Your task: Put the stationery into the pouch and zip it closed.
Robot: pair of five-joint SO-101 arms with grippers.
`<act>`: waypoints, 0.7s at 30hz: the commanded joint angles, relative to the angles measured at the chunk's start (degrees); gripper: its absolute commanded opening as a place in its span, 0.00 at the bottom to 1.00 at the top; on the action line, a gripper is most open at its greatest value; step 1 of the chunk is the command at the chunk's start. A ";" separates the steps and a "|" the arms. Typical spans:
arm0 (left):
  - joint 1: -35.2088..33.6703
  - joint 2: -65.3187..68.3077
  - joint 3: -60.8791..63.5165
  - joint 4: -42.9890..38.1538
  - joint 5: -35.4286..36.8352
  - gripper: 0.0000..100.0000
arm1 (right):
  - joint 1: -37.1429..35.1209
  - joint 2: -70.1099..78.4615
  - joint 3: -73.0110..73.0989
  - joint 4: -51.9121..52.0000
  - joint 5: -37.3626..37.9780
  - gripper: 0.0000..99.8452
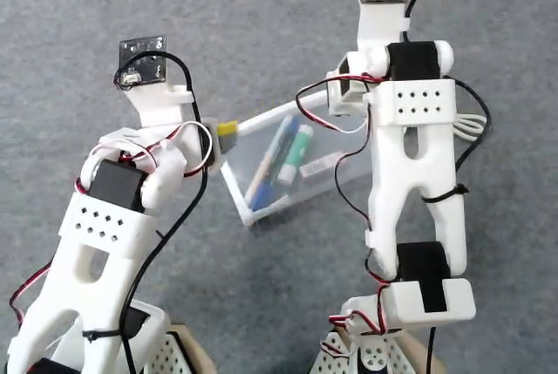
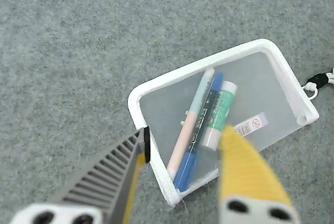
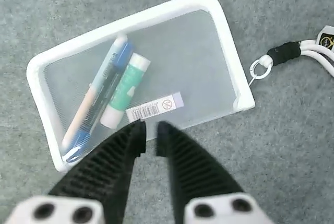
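Grey felt matting (image 1: pixel 261 34) covers the table, and the two white arms stand on it side by side, the left arm (image 1: pixel 113 208) and the right arm (image 1: pixel 418 147) leaning in from either side. Between them the see-through pouch (image 1: pixel 235 184) with a white edge lies flat on the mat, turned at a slant. The left gripper (image 2: pixel 185 132) hangs over one corner of the pouch (image 2: pixel 134 104), its grey and yellow fingers spread wide with nothing between them. The right gripper (image 3: pixel 150 128) hovers above the long edge of the pouch (image 3: pixel 36 67), its black fingers drawn in to a narrow gap, holding nothing. Inside the pouch lie a pale pen (image 3: pixel 99 88), a blue pen (image 3: pixel 112 80) touching it, and a green and white glue stick (image 3: pixel 124 91) just beside them. A small barcode label (image 3: pixel 155 107) sits near the glue stick, and a metal ring (image 3: pixel 258 69) on a cord lies off one corner
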 commanded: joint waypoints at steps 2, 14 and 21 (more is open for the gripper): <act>-0.48 -0.62 -2.07 0.35 -0.09 0.07 | -0.26 -0.31 -2.86 0.62 -0.62 0.01; -6.81 -0.70 1.19 0.44 0.00 0.03 | -0.09 -7.08 -1.27 4.66 -0.53 0.01; -9.19 -3.08 0.92 6.95 0.00 0.03 | -0.09 -21.23 6.64 4.66 -0.18 0.01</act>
